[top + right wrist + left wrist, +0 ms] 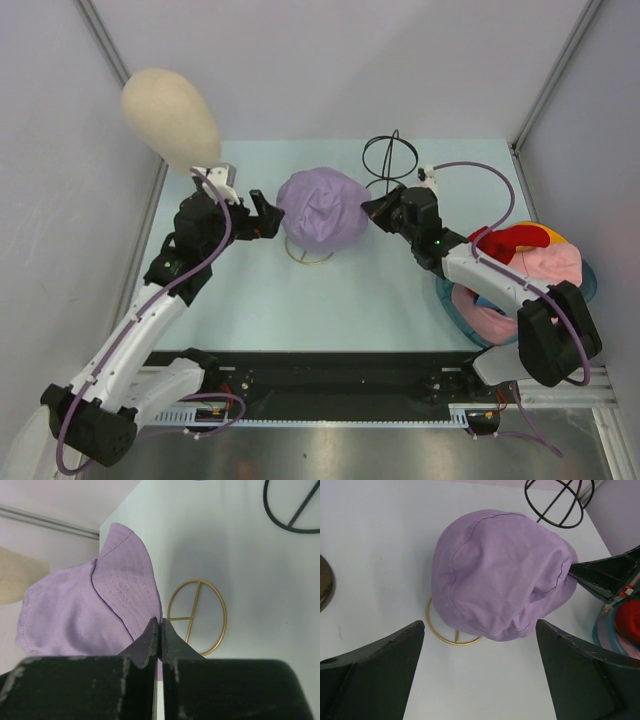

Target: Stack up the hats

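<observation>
Top external: lilac hat [322, 208] sits on gold wire stand [308, 257] mid-frame; right gripper [370, 209] pinches its right edge, jaws closed on fabric; left gripper [264, 214] spread, just left of hat, apparently not touching. Beyond, other hats [530, 262] lie at right of frame, nearer right arm.

Your right hand [160, 623] is clamped on the lilac hat [75, 615] brim at centre frame, gold ring stand [195, 602] just right.
</observation>
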{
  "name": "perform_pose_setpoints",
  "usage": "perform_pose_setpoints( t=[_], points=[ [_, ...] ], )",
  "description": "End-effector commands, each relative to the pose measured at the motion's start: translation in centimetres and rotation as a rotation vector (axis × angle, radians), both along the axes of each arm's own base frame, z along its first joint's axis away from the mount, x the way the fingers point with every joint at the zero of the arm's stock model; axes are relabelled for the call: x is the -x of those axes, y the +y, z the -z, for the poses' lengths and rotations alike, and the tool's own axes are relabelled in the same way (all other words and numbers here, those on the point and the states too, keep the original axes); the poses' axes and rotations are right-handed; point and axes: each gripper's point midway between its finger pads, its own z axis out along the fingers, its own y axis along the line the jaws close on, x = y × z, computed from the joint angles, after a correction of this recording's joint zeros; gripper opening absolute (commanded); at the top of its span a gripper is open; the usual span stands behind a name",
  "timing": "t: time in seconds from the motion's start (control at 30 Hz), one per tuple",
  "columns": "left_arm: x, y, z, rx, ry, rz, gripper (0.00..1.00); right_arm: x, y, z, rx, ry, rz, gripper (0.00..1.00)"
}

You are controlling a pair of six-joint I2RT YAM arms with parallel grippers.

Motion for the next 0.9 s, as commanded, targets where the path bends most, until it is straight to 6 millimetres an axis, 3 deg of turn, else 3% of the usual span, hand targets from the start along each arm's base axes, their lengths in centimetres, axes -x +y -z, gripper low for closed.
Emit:
perform_pose_setpoints(
  t=[0.0,0.17,0.3,0.47,0.6,0.63,0.67,0.77,0.8,0.87],
  points=[
    [-0.9,-2.6,-2.2,0.089,-0.059,0.068,0.98,-1.1,-0.8,-0.9,-0.017,0.021,0.123,0.00],
    [-2.4,-2.8,-2.2,0.096,-0.049,0.036,1.00,-0.5,-1.5,3.8,0.065,0.098,0.123,0.00],
    [-3.4,-2.9,-2.5,0.093,-0.055,0.017,1.00,0.1,-2.0,6.0,0.089,0.131,0.129,0.00],
    [-4.7,-3.6,-2.3,0.104,-0.051,0.019,1.00,-0.4,-1.4,7.6,0.141,0.149,0.095,0.00],
    [-5.5,-3.8,-2.3,0.084,-0.052,0.020,1.00,-0.5,-1.3,7.4,0.166,0.136,0.069,0.02],
    [-5.6,-4.0,-3.2,0.088,-0.067,0.030,1.00,-0.5,-1.3,6.7,0.168,0.115,0.062,0.10],
    [-5.6,-4.0,-3.4,0.084,-0.067,0.031,1.00,-0.5,-1.2,5.8,0.167,0.093,0.049,0.33],
    [-5.6,-3.2,-4.4,0.068,-0.084,0.000,1.00,-0.2,-1.5,1.5,0.179,-0.011,0.008,0.70],
    [-5.5,-2.9,-4.4,0.055,-0.080,-0.009,1.00,0.2,-1.7,-0.7,0.174,-0.053,0.000,0.73],
    [-5.5,-2.3,-4.9,0.044,-0.090,-0.037,1.00,1.2,-2.7,-2.4,0.230,-0.055,-0.005,0.77]
  ],
)
